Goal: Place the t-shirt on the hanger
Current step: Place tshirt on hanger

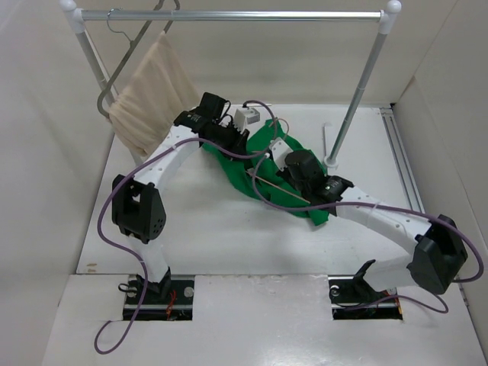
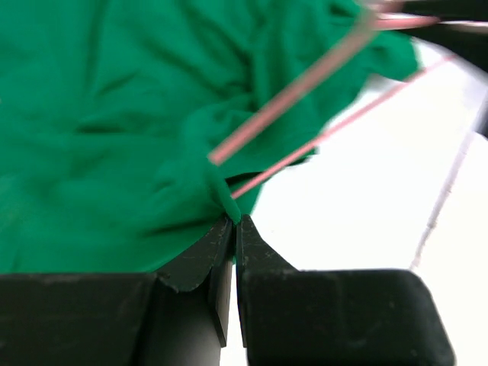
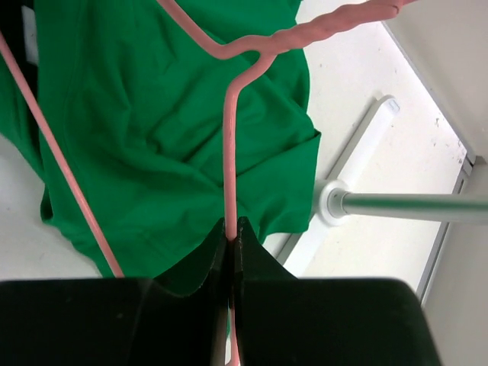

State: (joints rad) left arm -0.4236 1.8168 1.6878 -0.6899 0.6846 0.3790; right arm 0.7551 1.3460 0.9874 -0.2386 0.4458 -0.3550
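The bright green t-shirt [image 1: 267, 156] lies crumpled on the white table between the two arms. My left gripper [image 2: 233, 221] is shut on a fold at the t-shirt's edge [image 2: 114, 114]. The thin pink wire hanger [image 3: 229, 152] lies over the t-shirt [image 3: 152, 137]. My right gripper [image 3: 231, 229] is shut on one of its wires, near the twisted neck. In the top view the left gripper [image 1: 244, 149] is at the shirt's far left, the right gripper [image 1: 284, 169] is over its right half, and a hanger wire [image 1: 278, 191] shows near the shirt's front edge. The hanger's wires [image 2: 305, 80] also cross the left wrist view.
A metal clothes rack spans the back, with its bar [image 1: 229, 15] overhead. Its right post [image 1: 354, 99] stands on a foot [image 3: 332, 202] just right of the shirt. A dark grey hanger carrying a beige cloth [image 1: 149, 95] hangs at the left end. Walls close in both sides.
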